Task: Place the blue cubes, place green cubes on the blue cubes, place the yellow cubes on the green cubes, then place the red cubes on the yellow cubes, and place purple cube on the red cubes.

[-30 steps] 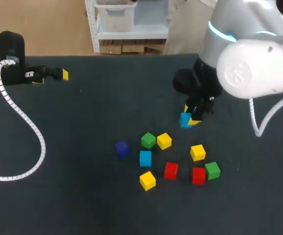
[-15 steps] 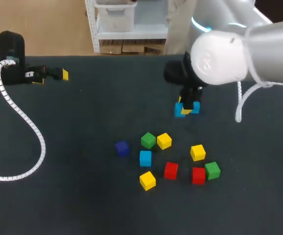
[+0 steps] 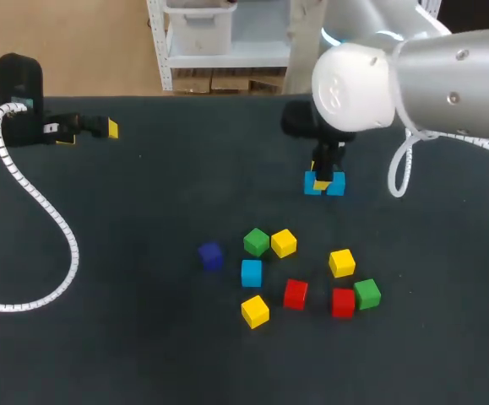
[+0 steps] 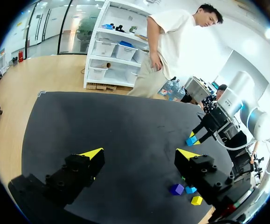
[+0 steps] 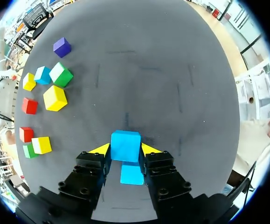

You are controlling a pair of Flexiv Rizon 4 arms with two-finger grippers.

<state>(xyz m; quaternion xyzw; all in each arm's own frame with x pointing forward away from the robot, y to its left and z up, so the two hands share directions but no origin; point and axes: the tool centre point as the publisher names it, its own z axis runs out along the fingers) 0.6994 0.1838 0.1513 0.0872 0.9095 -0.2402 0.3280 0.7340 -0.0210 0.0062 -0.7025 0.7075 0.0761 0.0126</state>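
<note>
Cube [image 5: 125, 144] is sitting between right gripper [image 5: 125, 150] fingers, beyond the loose cubes [image 3: 290, 274]; left gripper [image 4: 139, 154] is hanging far left.

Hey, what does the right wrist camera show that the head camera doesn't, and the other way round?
Only the right wrist view: both yellow fingertips of the right gripper pressing the held blue cube from two sides. Only the head view: the left gripper, off at the table's left side, far from the cubes. Both: the purple cube, the loose blue cube and the other scattered cubes.
</note>
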